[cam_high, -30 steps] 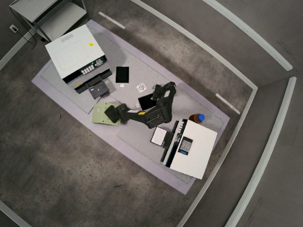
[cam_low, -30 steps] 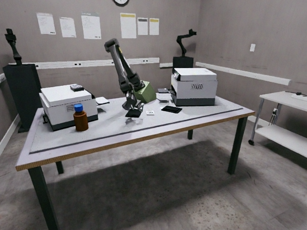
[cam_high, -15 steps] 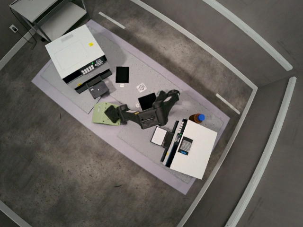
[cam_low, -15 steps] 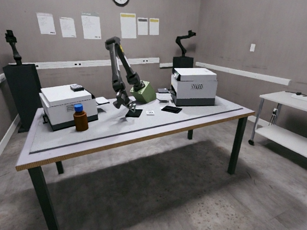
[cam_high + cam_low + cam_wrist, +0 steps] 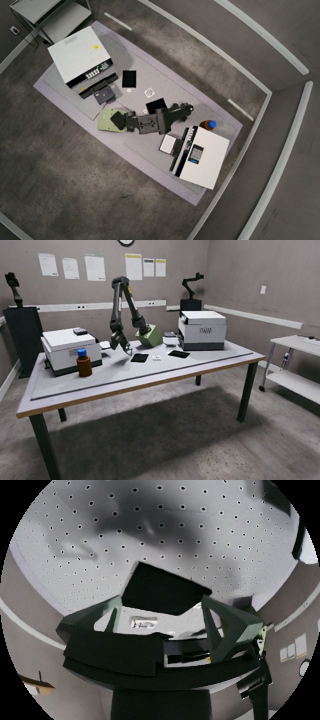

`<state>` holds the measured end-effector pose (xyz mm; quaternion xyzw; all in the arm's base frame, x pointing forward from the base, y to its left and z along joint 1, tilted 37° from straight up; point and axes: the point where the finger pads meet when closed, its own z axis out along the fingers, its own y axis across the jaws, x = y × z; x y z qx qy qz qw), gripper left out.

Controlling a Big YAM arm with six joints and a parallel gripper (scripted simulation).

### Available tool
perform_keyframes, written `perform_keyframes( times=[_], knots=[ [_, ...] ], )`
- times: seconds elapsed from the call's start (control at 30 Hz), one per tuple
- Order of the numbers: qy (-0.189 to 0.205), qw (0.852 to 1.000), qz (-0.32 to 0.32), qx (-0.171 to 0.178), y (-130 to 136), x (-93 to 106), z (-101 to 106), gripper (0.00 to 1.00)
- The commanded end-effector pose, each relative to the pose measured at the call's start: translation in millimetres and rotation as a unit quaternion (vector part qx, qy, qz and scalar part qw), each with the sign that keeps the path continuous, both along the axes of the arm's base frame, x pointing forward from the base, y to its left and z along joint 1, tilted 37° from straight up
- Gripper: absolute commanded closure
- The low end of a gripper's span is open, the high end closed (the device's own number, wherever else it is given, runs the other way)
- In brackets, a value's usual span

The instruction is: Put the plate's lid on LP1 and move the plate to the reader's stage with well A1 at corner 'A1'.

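One plate (image 5: 168, 143) (image 5: 104, 344) — white-topped, rectangular | flat on dark dispenser stage (image 5: 177, 147)

The arm (image 5: 149, 124) (image 5: 117, 304) has its two long links spread wider apart than a second ago, and its gripper (image 5: 190, 108) (image 5: 129, 350) (image 5: 161, 599) has moved from over the nearer black pad (image 5: 155, 104) (image 5: 139, 358) (image 5: 165, 591) towards the capped bottle (image 5: 206, 125) (image 5: 84, 366)
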<state>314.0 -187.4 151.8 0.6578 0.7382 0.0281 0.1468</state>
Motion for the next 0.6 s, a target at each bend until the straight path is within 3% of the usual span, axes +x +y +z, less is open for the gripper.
perform_keyframes(
  times=[0.0, 0.13, 0.2, 0.37, 0.5, 0.57],
  knots=[
    [-0.012, 1.000, -0.024, 0.001, -5.3, -1.6, 13.4, 0.00],
    [-0.025, 0.998, -0.053, 0.011, -10.8, -13.1, 13.4, 0.00],
    [-0.024, 0.999, -0.047, 0.005, -19.6, -19.4, 20.8, 0.00],
    [-0.053, 0.994, -0.100, 0.014, -32.7, -30.3, 35.6, 0.00],
    [-0.064, 0.985, -0.157, 0.030, -38.9, -40.6, 30.2, 0.00],
    [-0.064, 0.985, -0.157, 0.030, -38.9, -40.6, 30.2, 0.00]
  ],
)
